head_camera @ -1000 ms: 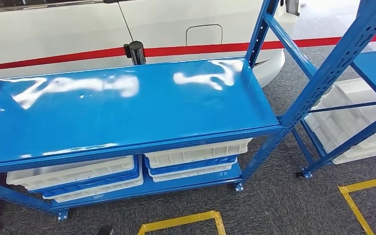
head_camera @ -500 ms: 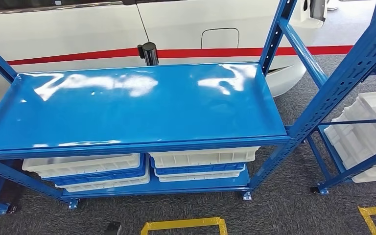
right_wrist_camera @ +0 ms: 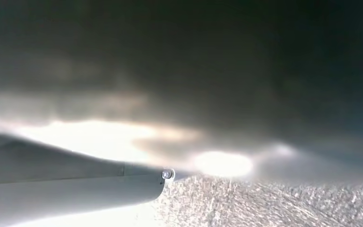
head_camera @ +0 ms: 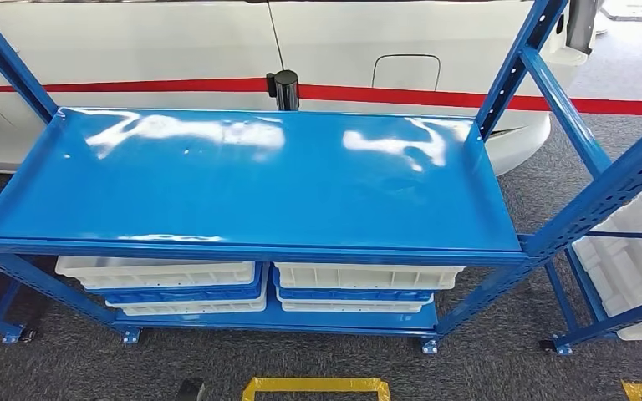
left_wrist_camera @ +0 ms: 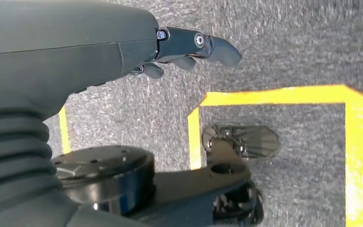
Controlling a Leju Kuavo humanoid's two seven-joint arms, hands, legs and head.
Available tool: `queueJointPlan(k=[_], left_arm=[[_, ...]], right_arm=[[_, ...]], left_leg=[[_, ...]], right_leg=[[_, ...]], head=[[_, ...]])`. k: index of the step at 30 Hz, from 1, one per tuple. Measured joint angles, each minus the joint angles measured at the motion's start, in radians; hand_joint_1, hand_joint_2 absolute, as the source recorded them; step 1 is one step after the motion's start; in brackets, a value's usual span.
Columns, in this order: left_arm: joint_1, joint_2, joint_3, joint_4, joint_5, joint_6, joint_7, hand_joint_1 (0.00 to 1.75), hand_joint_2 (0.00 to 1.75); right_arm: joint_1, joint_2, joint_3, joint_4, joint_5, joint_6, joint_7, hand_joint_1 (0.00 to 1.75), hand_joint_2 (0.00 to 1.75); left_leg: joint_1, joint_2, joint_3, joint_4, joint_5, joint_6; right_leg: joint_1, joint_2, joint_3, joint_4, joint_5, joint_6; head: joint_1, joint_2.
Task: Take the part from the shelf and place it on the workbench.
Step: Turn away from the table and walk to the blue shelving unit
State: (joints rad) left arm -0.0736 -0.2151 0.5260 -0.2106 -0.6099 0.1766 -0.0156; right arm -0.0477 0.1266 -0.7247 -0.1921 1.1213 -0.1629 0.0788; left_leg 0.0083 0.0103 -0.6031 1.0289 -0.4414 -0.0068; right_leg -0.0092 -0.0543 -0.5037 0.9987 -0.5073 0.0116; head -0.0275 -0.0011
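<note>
A blue metal shelf (head_camera: 251, 184) stands in front of me in the head view, its glossy top board bare. On its lower board sit stacked white and blue trays (head_camera: 359, 276). My left hand (left_wrist_camera: 189, 47) hangs over the grey carpet, fingers loosely extended and holding nothing. Of my right hand (right_wrist_camera: 75, 189) I see a pale grey part; a dark blurred mass lies close in front of it, and I cannot tell whether the hand holds anything.
A white car and a black post (head_camera: 285, 88) with a red barrier belt stand behind the shelf. A second blue rack with a white tray (head_camera: 635, 267) stands at the right. Yellow floor tape (head_camera: 318, 386) marks the carpet near me.
The whole picture has shifted: my view has turned left, so the shelf now sits more centred and square to me. Nothing on the shelf has moved.
</note>
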Motion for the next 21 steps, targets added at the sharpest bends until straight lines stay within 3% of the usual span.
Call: queueJointPlan(k=[1,6,10,13,17,21], left_arm=[[0.0,0.0,0.0,0.0,0.0,0.002,0.0,0.0,1.75],[0.011,0.004,-0.016,-0.01,0.036,0.002,-0.001,0.0,1.75],[0.032,0.019,-0.052,-0.025,0.094,-0.011,0.0,0.0,0.0],[0.049,0.034,-0.086,-0.037,0.14,-0.025,0.001,0.0,0.0],[0.072,0.054,-0.134,-0.053,0.199,-0.043,0.002,0.0,0.0],[0.094,0.075,-0.184,-0.068,0.255,-0.061,0.004,0.0,0.0]], right_arm=[[0.0,0.0,-0.001,0.0,-0.002,-0.002,0.001,0.0,1.75],[0.008,-0.004,0.017,-0.007,-0.095,0.011,0.036,0.0,1.75],[0.028,-0.014,0.064,-0.021,-0.202,0.028,0.035,0.0,1.75],[0.042,-0.023,0.11,-0.032,-0.283,0.039,0.027,0.0,1.75],[0.061,-0.034,0.179,-0.048,-0.388,0.055,0.014,0.0,0.0],[0.08,-0.048,0.249,-0.066,-0.489,0.068,0.002,0.0,0.0]], left_leg=[[-0.001,-0.001,0.0,0.0,-0.001,0.001],[-0.004,-0.001,0.001,0.0,-0.005,0.008],[-0.006,-0.001,0.001,0.0,-0.005,0.01],[-0.005,-0.001,0.002,0.0,-0.004,0.01],[-0.004,-0.001,0.004,0.0,-0.004,0.01],[-0.003,-0.001,0.004,-0.001,-0.004,0.01]], right_leg=[[-0.001,0.0,0.0,-0.003,0.001,0.001],[-0.003,0.0,-0.003,-0.011,0.002,0.005],[-0.004,0.0,-0.003,-0.011,0.003,0.016],[-0.004,0.0,-0.003,-0.011,0.003,0.018],[-0.001,0.0,-0.002,-0.011,0.003,0.018],[0.0,0.0,-0.002,-0.011,0.003,0.018]], head=[[0.0,0.0],[0.0,0.0],[0.0,0.0],[0.0,0.0],[-0.001,0.0],[-0.001,0.0]])
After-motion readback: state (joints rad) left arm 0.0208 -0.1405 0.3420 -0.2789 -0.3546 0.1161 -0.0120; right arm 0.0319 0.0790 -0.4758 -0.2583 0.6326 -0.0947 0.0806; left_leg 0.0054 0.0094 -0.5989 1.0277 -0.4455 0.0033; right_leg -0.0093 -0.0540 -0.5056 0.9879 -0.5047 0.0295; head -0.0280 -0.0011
